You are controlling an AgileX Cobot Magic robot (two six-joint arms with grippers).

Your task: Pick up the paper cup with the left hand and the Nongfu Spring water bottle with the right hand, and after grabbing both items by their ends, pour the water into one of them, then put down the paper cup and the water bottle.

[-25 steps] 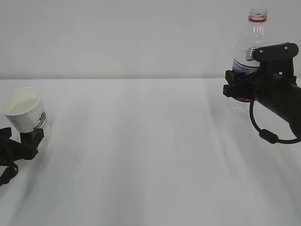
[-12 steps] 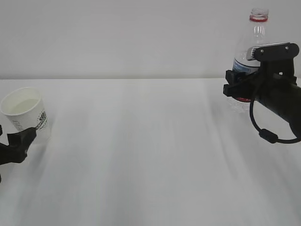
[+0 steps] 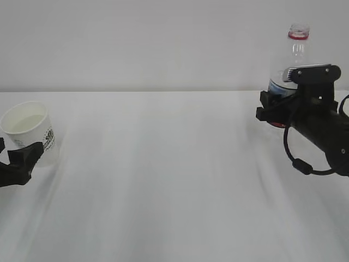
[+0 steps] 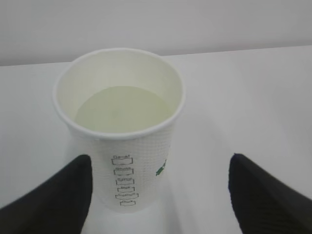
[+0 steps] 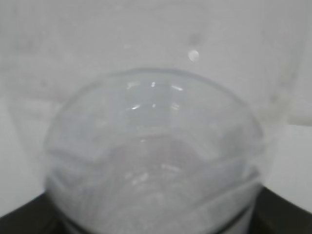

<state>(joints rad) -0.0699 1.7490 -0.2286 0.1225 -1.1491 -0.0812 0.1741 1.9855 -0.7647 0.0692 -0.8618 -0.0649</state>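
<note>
At 9 o'clock on the white table (image 3: 163, 174) stands the paper cup (image 3: 30, 131), upright, mouth up, long axis vertical, taper narrowing downward. Left wrist view shows pale liquid inside, prob. the water (image 4: 122, 108), level sitting below the rim. Left hand (image 3: 13, 164) sits low at the cup's base, fingers (image 4: 58, 195) spread wide either side of the lower wall, not pressing it; whether one tip just touches can't be told. State: jaws apart, nothing held.

Handling est., cup: thin paper, light even w/ liquid, wall soft and crushable. Squeeze hard and the rim ovalises, liquid slops. Best hold is low on the wall near the stiffer base, gentle closure, keep axis vertical.

At 2 o'clock, far side of table, the Nongfu Spring water bottle (image 3: 297, 41) stands upright, neck at 12 o'clock, red ring at top, no cap visible, long axis vertical. Right hand (image 3: 275, 109) is closed round the bottle's lower-mid body at the label band; right wrist view is filled by the ribbed clear wall between dark finger edges. State: gripping bottle.

Handling est., bottle: clear thin plastic, flexes under grip, smooth and likely slippery; ribs give some purchase. Fill level not readable, so weight unknown. Open neck means any tilt spills. Whether base rests on table or is lifted: can't tell.
</note>
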